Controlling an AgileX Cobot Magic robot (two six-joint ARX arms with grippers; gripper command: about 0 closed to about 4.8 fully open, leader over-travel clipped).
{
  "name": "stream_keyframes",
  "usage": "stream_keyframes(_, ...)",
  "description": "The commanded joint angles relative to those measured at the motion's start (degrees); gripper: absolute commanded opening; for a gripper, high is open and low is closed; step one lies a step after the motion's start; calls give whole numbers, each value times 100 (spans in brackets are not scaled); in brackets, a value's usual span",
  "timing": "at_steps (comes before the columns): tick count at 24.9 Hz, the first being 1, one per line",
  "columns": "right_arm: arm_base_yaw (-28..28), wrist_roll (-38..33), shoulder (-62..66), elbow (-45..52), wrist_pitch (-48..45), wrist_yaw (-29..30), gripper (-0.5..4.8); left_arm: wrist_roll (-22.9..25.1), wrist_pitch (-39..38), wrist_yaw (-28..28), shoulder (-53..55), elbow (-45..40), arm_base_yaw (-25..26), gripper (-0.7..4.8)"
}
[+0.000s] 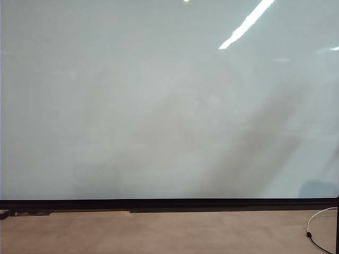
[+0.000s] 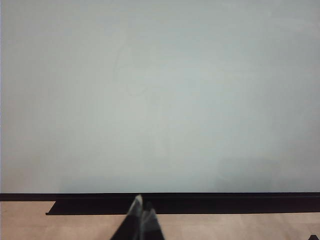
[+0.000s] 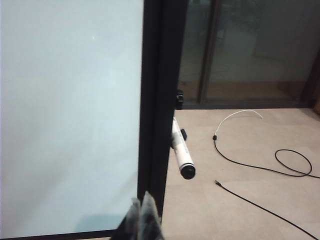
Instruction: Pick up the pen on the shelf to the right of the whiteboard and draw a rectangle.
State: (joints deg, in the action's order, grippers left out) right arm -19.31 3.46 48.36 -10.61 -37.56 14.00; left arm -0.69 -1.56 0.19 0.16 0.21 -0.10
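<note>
Exterior view showed only the whiteboard, blank, with its black bottom frame above the tan floor; no gripper and no pen appeared there. Left wrist view showed the left gripper low before the board's bottom frame, its fingers pressed together and empty. Right wrist view alone showed the pen: it sat on a small holder at the board's black side frame, its long axis slanting, dark end toward the camera. The right gripper was closed, empty, near the frame and apart from the pen. Cables lay on the floor.
</note>
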Motion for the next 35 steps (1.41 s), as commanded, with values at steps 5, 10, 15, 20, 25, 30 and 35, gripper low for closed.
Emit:
stream_keyframes(5, -33, -4, 610, -24, -584, 114, 65, 24, 35, 2, 2, 17, 0, -4)
stream_keyframes(10, -31, -4, 1443, -24, -1397, 118, 131, 24, 35, 0, 2, 17, 0, -4)
stream_keyframes(15, -35, -4, 2135, -35, -2116, 116, 214, 24, 35, 2, 2, 17, 0, -4)
stream_keyframes(20, -35, -15, 2966, -37, -3165, 118, 219, 24, 35, 0, 2, 15, 0, -4)
stream_keyframes(25, -35, -48, 3558, -66, -3901, 120, 223, 24, 33, 0, 2, 15, 0, -4)
stream_keyframes(30, -50, -48, 3897, -247, -4131, 127, 226, 24, 35, 0, 2, 15, 0, -4)
stream_keyframes(35, -256, -48, 4166, -503, -4232, 376, 256, 24, 35, 0, 2, 17, 0, -4)
